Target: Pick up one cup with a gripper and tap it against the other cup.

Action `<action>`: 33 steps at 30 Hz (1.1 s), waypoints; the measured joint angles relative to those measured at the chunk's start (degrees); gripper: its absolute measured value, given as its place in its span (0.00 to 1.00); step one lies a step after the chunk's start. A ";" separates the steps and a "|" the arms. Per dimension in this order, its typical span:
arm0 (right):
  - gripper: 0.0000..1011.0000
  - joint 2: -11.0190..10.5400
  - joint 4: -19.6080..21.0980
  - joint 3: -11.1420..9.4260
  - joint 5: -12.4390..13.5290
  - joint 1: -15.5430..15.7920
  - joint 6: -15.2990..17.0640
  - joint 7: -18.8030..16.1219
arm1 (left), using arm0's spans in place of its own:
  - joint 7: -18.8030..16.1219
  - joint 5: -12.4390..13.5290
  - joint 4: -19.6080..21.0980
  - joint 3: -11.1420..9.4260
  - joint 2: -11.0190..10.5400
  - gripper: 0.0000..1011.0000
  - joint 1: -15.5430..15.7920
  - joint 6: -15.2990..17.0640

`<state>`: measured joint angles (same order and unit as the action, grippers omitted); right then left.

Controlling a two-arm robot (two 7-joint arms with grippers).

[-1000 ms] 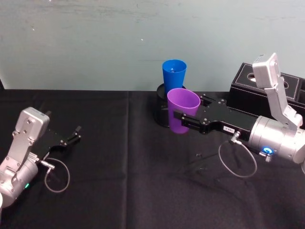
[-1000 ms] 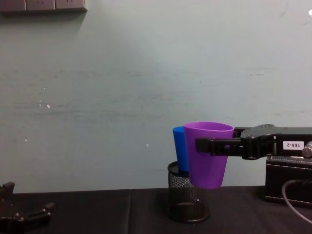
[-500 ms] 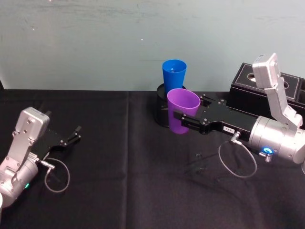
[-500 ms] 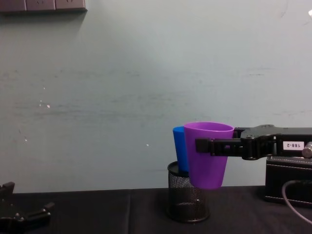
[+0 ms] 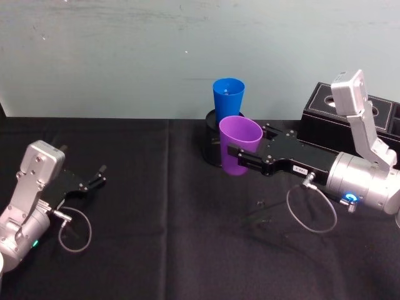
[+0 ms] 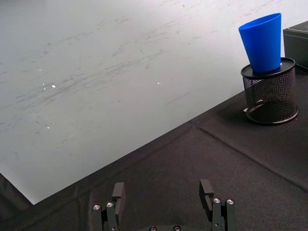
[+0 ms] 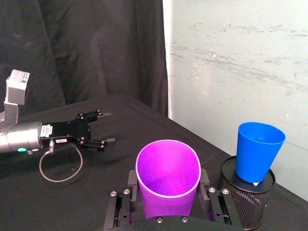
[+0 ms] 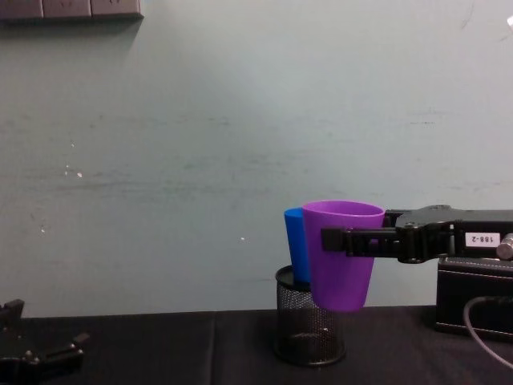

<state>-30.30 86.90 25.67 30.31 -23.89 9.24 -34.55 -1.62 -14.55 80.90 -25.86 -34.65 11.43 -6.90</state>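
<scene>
My right gripper point(image 5: 235, 157), black with a white label, is shut on the purple cup point(image 5: 239, 147) and holds it upright above the table. The right wrist view shows its fingers point(image 7: 131, 179) clamped on both sides of the purple cup point(image 7: 167, 185). The blue cup point(image 5: 227, 97) stands on an upturned black mesh holder point(image 5: 210, 145) just behind the purple one. The right wrist view shows a gap between the two cups. In the chest view the purple cup point(image 8: 343, 265) overlaps the blue cup point(image 8: 294, 249). My left gripper point(image 5: 101, 175) rests open at the table's left, away from the cups.
A black box point(image 5: 325, 110) with recessed top sits at the back right, beside my right arm. A cable loop point(image 5: 310, 215) hangs under the right wrist. Black cloth point(image 5: 175, 237) covers the table, and a pale wall stands behind it.
</scene>
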 joint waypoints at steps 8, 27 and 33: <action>0.71 0.00 0.00 0.00 0.00 0.00 0.00 0.00 | 0.00 0.00 0.00 0.00 0.00 1.00 0.00 0.00; 0.71 0.33 -0.83 0.94 -0.05 -1.01 0.10 0.37 | 0.00 0.00 0.00 0.00 0.00 1.00 0.00 0.00; 0.71 2.25 -4.03 2.51 -0.97 -3.52 0.36 2.60 | 0.00 0.00 0.00 0.00 0.00 1.00 0.00 0.00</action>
<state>-28.05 82.87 28.17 29.34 -27.41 9.60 -31.95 -1.62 -14.55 80.90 -25.86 -34.65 11.43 -6.91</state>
